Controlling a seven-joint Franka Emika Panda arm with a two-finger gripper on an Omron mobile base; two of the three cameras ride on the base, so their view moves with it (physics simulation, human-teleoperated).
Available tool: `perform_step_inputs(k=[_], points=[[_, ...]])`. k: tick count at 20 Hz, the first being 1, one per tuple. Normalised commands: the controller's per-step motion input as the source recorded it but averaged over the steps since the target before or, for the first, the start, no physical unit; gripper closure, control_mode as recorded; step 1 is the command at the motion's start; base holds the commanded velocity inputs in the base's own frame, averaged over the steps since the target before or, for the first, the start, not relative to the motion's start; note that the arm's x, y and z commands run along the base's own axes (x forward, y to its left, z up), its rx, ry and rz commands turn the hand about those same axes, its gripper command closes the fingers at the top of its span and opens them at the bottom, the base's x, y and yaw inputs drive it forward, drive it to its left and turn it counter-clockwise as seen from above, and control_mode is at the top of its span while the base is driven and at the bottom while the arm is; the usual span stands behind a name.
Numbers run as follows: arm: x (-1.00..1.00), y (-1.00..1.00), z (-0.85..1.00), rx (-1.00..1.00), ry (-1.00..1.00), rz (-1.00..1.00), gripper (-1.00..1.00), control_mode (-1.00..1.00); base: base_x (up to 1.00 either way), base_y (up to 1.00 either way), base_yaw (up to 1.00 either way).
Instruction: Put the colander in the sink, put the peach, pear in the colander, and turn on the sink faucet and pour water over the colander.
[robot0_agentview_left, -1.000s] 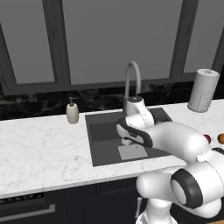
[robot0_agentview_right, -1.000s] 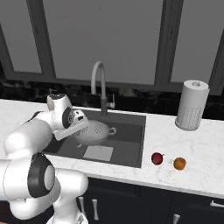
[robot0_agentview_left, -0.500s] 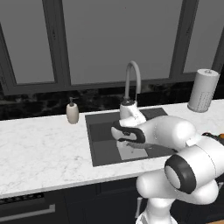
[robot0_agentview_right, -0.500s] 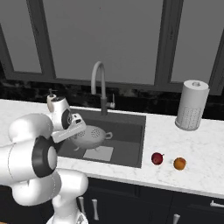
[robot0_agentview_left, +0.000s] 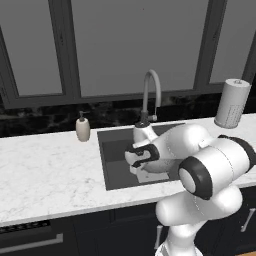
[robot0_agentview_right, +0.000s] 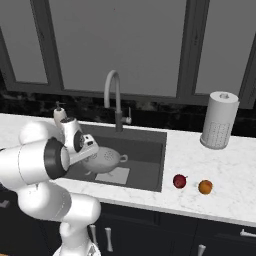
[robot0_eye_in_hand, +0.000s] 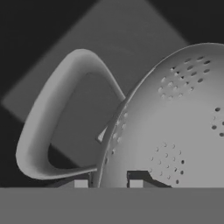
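Now my fingers, clamped on the colander's rim, have lowered it deeper into the sink toward its left edge, so release comes next while peach and pear wait right of it.

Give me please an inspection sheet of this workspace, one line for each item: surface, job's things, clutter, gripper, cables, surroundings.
Surface: white marble counter around a dark sink.
Job's things: colander in the sink, over the light patch on its floor; pear and peach on the counter to the right of the sink, apart; sink faucet behind the basin, no water seen.
Clutter: paper-towel roll and soap bottle on the counter.
Gripper: gripper shut on the colander rim beside a handle.
Cables: nothing seen.
Surroundings: dark windows behind, dark cabinets below.
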Motion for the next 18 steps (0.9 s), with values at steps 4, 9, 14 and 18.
perform_step_inputs(k=[4, 9, 14, 18], points=[[0.42, 0.01, -0.31, 0.00, 0.00, -0.02, 1.00, -1.00, 0.00, 0.00, 0.00], [0.39, 0.05, -0.28, 0.00, 0.00, -0.05, 1.00, -1.00, 0.00, 0.00, 0.00], [0.35, 0.07, -0.28, 0.00, 0.00, -0.10, 1.00, -1.00, 0.00, 0.00, 0.00], [0.34, 0.00, -0.22, 0.00, 0.00, -0.09, 1.00, -1.00, 0.00, 0.00, 0.00]])
